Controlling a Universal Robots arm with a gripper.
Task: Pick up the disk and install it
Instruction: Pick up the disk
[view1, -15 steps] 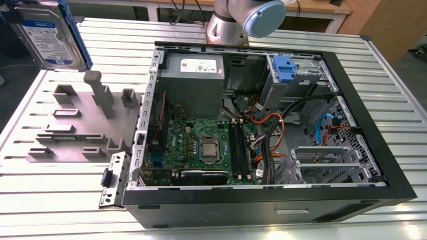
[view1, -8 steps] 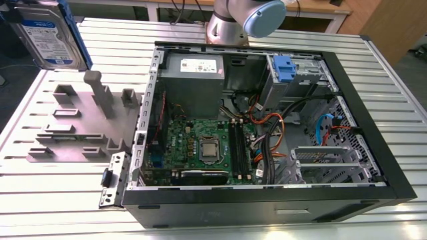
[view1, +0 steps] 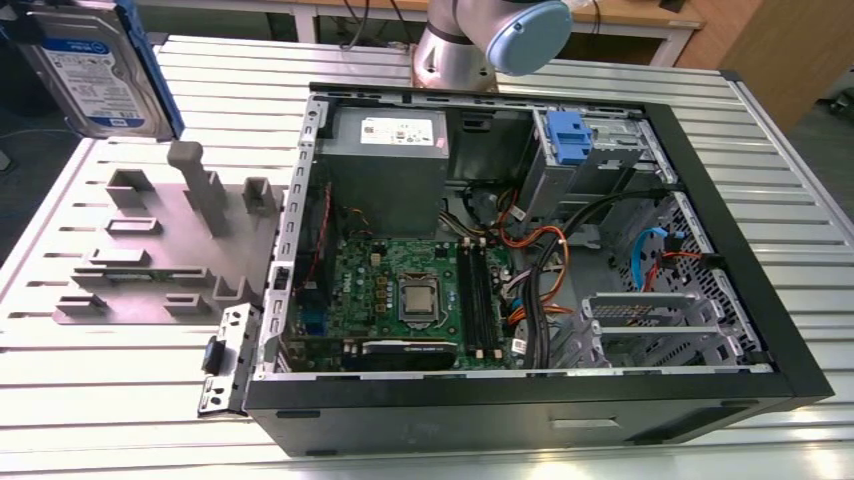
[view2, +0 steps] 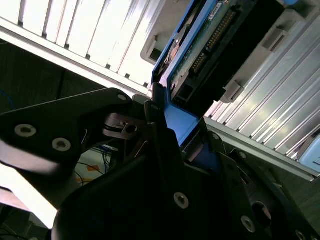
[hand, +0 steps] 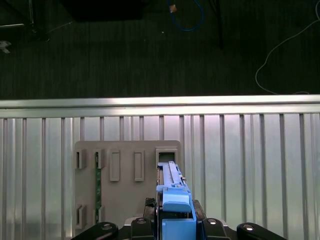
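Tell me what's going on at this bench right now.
The arm's pincer is shut on the disk, gripping it by its blue side frame. The disk hangs in the air above the grey holder block on the slatted metal table, to the exterior view's left of the open computer case. The disk is not yet in the case.

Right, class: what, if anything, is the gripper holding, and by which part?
The disk, with the gripper clamped on the end of its blue side frame.
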